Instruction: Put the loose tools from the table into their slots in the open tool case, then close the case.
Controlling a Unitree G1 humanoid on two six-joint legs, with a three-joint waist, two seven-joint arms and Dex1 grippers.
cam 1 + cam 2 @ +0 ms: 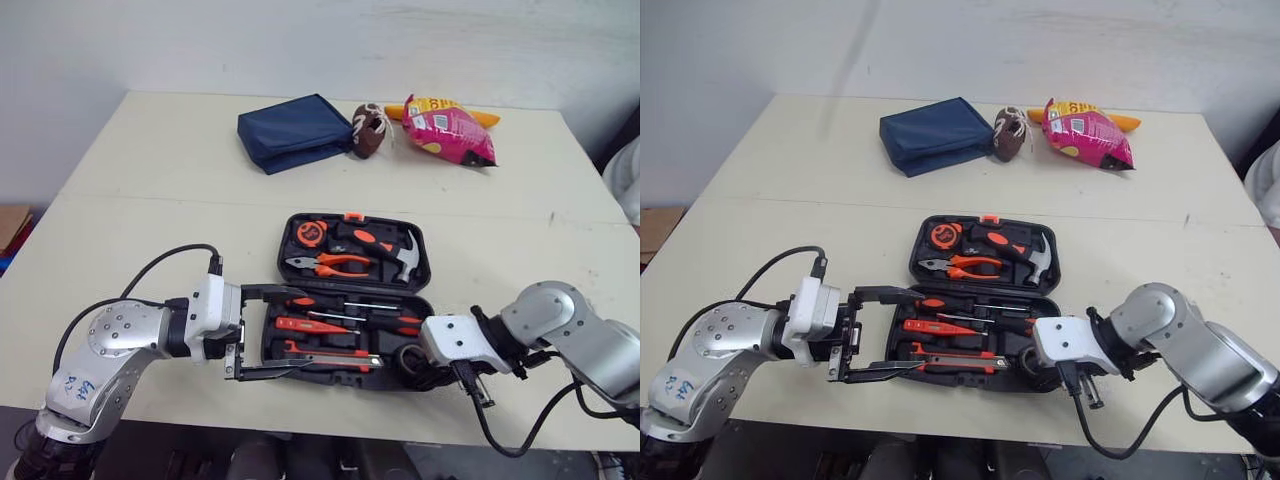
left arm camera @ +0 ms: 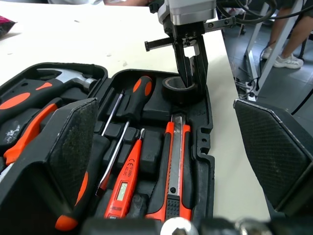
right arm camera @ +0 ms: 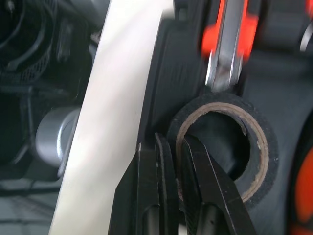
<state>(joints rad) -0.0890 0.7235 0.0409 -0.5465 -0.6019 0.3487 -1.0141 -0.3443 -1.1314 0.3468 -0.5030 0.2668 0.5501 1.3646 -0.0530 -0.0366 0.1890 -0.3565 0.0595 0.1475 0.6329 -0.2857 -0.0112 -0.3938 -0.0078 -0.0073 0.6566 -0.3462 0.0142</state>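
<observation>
Black tape roll [image 3: 220, 99], right end effector [image 3: 173, 141] pinching

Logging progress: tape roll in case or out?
In. The tape roll sits in a corner of the tool case, right claw gripping its wall.

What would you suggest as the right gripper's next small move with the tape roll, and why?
Probably open the right gripper and lift clear. Its fingers pinch the wall of the black tape roll, one inside and one outside, and the roll already appears to sit in its corner recess of the tool case.
</observation>
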